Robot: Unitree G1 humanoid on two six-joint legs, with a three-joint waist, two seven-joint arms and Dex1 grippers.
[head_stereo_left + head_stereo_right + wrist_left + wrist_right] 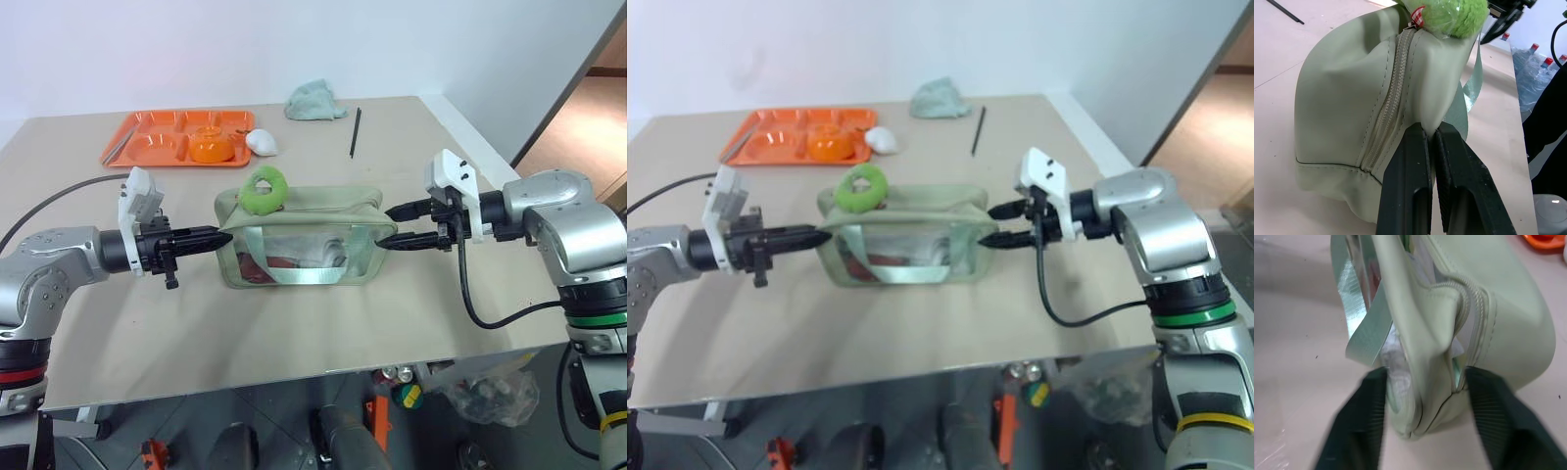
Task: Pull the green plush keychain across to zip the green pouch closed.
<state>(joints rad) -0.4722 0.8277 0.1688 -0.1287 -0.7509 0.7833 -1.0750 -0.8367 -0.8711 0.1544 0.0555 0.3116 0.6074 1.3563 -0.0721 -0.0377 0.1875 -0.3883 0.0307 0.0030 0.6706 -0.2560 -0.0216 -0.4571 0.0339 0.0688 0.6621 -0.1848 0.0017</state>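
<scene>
While the green pouch [299, 238] lies lengthwise near the middle of the beige table [294, 333], a gripper stands at each of its ends. The left gripper [223, 236] has its two black fingers pressed together on a fold of fabric at the pouch's left end, just beside the zipper seam, as the left wrist view shows. The right gripper [397, 225] is at the pouch's right end with its jaws spread apart; in the right wrist view the fingers [1359, 426] flank the end of the pouch, and the zipper there gapes a little, with pale contents showing through.

The green plush keychain [265, 189] sits on top of the pouch toward its left end, close to the left gripper's grip point. A light green strap crosses the clear front side, and something red shows inside.

At the far side of the table an orange tray [147, 137] holds an orange bowl [210, 147], with a white object [262, 142] just beside it. Further right lie a crumpled grey-green cloth [313, 100] and a thin black stick [355, 132].
</scene>
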